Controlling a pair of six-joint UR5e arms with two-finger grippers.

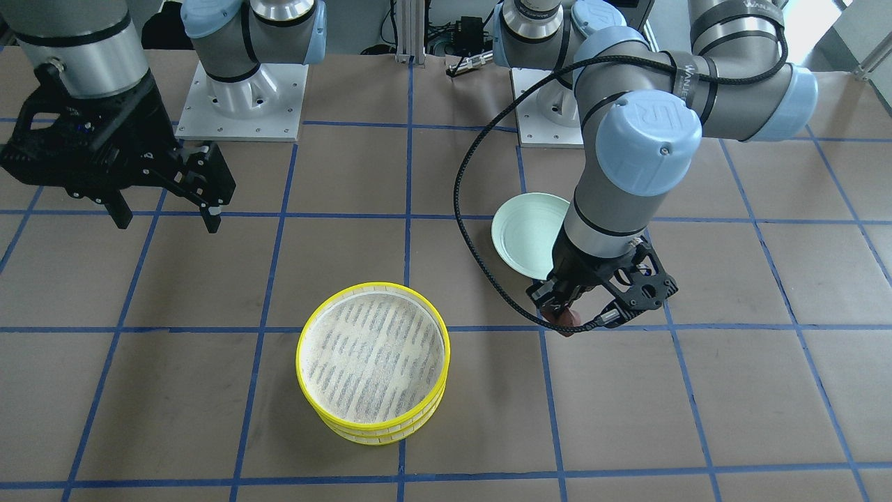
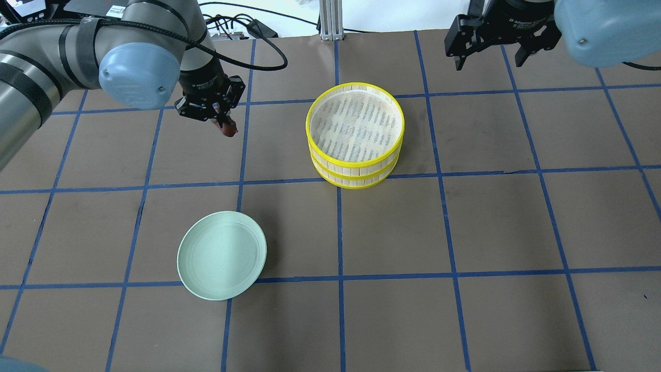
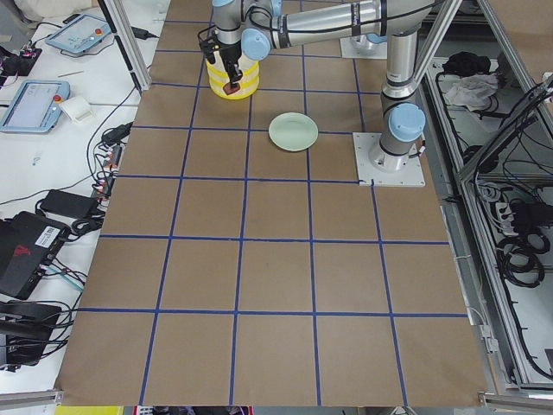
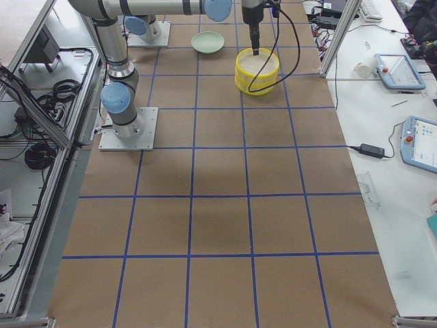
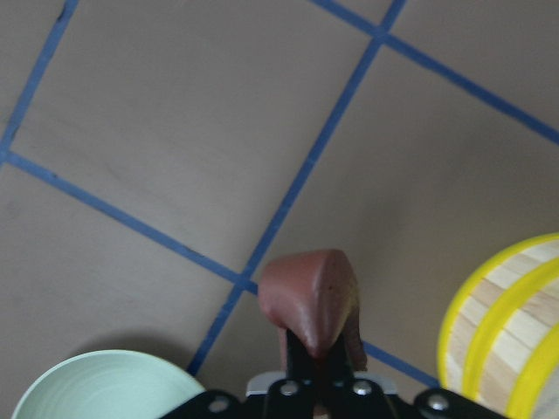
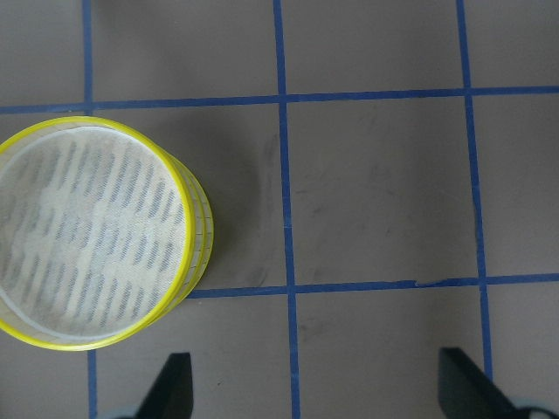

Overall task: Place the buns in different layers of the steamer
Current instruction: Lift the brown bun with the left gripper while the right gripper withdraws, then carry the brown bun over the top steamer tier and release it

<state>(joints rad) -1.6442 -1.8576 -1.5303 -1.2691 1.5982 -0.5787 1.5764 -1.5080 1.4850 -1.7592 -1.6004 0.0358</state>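
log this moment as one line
left gripper: shut on brown bun, held aloft | right gripper: open, empty | steamer trays: stacked, top empty | plate: empty | white bun: unseen

blue joint cap: "UR" logo | black cable strap: "WANJ", rest unreadable

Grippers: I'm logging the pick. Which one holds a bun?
The left gripper: it is shut on the brown bun. The right gripper is open and empty.

Red-brn bun — trays w/ yellow rims
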